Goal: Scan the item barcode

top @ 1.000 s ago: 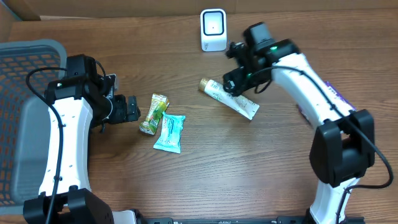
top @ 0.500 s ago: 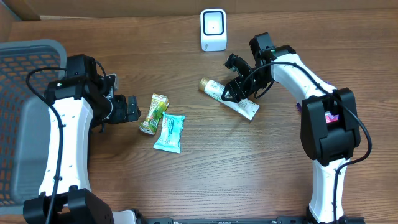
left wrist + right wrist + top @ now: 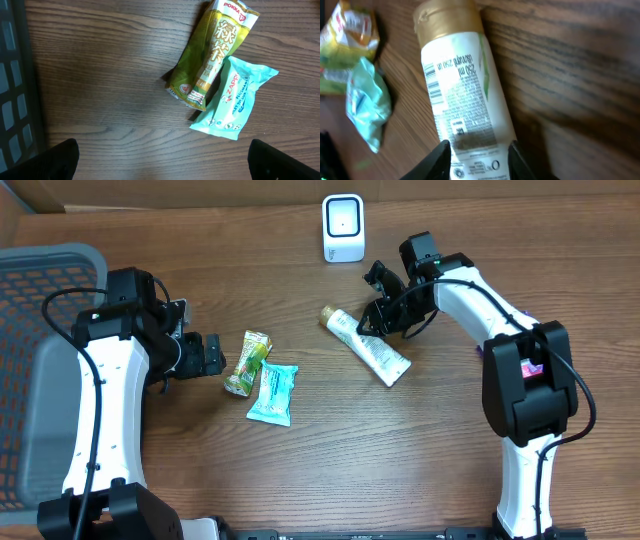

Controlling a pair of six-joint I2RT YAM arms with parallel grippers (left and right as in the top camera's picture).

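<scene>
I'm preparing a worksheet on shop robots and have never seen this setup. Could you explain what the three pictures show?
Two robot arms work at a wooden table. One picture looks down from above; the other two come from a camera on each wrist. On the table are a white scanner, a green packet, a teal packet and a gold-capped tube; a grey basket sits at the left. The left gripper is open, holding nothing. The right gripper straddles the tube; whether it grips is unclear.

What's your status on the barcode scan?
Left gripper open, empty. Right gripper closing on white gold-capped plastic tube, not lifted. Nothing between it and white box scanner.
</scene>
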